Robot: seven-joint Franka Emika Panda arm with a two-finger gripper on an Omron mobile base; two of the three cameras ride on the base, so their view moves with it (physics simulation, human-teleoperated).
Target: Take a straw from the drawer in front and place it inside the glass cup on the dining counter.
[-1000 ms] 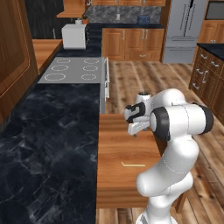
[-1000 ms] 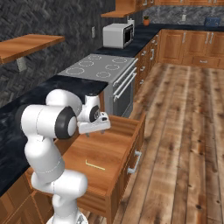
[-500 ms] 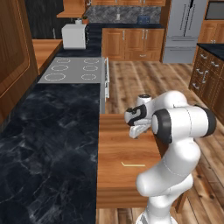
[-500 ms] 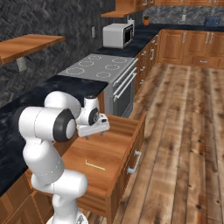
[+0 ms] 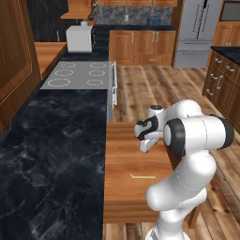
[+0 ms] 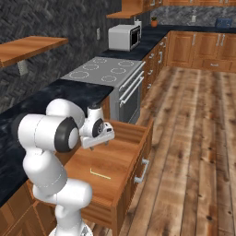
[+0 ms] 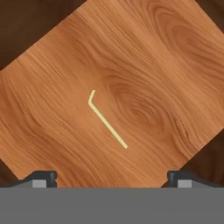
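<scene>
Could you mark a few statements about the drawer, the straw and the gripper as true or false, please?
1. The drawer is pulled open. True.
2. The gripper is closed on the straw. False: its jaws stand wide open above the drawer, and the straw lies untouched on the drawer's wooden bottom.
3. The straw has a short bent end. True: the hand view shows a small kink at one end.
4. The straw stands upright in a glass cup. False: it lies flat in the drawer.
5. A microwave sits on the counter beyond the cooktop. True.
</scene>
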